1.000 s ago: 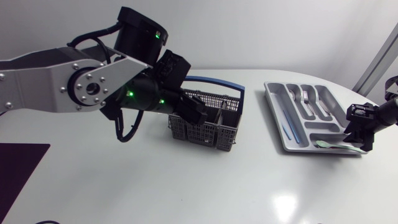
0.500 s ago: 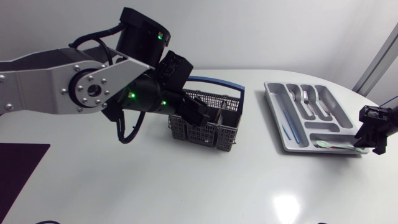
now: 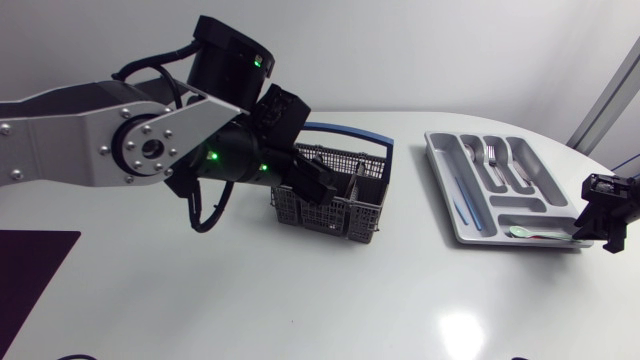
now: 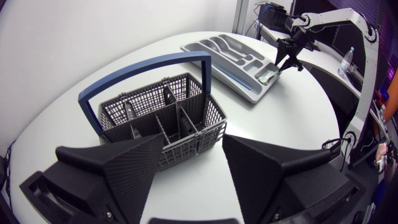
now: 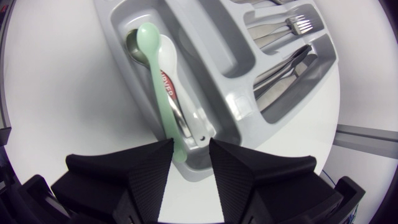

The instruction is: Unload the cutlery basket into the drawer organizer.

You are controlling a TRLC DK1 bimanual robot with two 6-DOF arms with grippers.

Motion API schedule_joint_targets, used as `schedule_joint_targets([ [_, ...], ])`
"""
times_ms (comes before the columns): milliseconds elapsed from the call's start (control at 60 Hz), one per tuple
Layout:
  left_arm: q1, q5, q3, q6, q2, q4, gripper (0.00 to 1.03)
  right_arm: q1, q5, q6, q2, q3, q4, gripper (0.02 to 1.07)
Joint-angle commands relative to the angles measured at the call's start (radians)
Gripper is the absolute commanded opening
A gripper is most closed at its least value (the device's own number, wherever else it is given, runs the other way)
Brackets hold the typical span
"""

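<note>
- My left claw (image 4: 193, 146) hangs just in front of the cutlery basket (image 3: 335, 205), its 2 fingers spread wide with nothing between them. I judge it is posed this way to line up over the compartments for a pick.
- The basket stands upright near the middle of the desk (image 3: 300, 290), with its blue handle (image 4: 143, 65) arched over it, so any reach has to go in beside that arch.
- From my left wrist view I can make out the grey dividers but no cutlery in the basket. The cells nearest my claw are partly hidden, so I cannot say it is fully unloaded.
- My right claw (image 5: 189, 149) sits at the near right corner of the drawer organizer (image 3: 443, 190). Its fingers are parted by a narrow gap and pinch nothing.
- The tip of the green spoon (image 5: 158, 81) handle lies in line with that gap. The spoon rests in the organizer and neither finger appears to touch it.
- The organizer lies flat on the right of the desk, well apart from the basket.
- Its near cross compartment holds 3 spoons side by side: the green one, a white spoon (image 5: 171, 59) and a metal spoon (image 5: 132, 45) beneath them.
- The long compartments hold forks (image 5: 292, 25) and knives (image 5: 283, 68), each kind in its own slot.
- Two thin blue sticks lie in the leftmost long slot.
- Judging by how full the organizer looks, I think the task is near its end.
</note>
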Motion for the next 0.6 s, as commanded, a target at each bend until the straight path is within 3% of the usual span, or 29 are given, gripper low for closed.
schedule_joint_targets([
  [0,-0.008,-0.007,-0.031,0.012,-0.015,0.008,0.67,-0.001,0.007,-0.009,0.021,-0.025,0.035,0.46],
  [133,-0.008,-0.008,-0.033,0.012,-0.017,0.008,0.67,0.0,0.007,0.014,0.023,-0.022,0.088,0.46],
  [467,-0.011,-0.008,-0.028,0.014,-0.015,0.008,0.67,0.005,-0.023,-0.004,-0.086,-0.105,0.064,0.47],
  [550,-0.014,-0.008,-0.025,0.014,-0.015,0.009,0.67,0.007,-0.066,0.008,-0.142,-0.133,0.053,0.48],
  [583,-0.014,-0.008,-0.022,0.015,-0.015,0.011,0.67,0.008,-0.087,0.019,-0.172,-0.153,0.05,0.52],
])
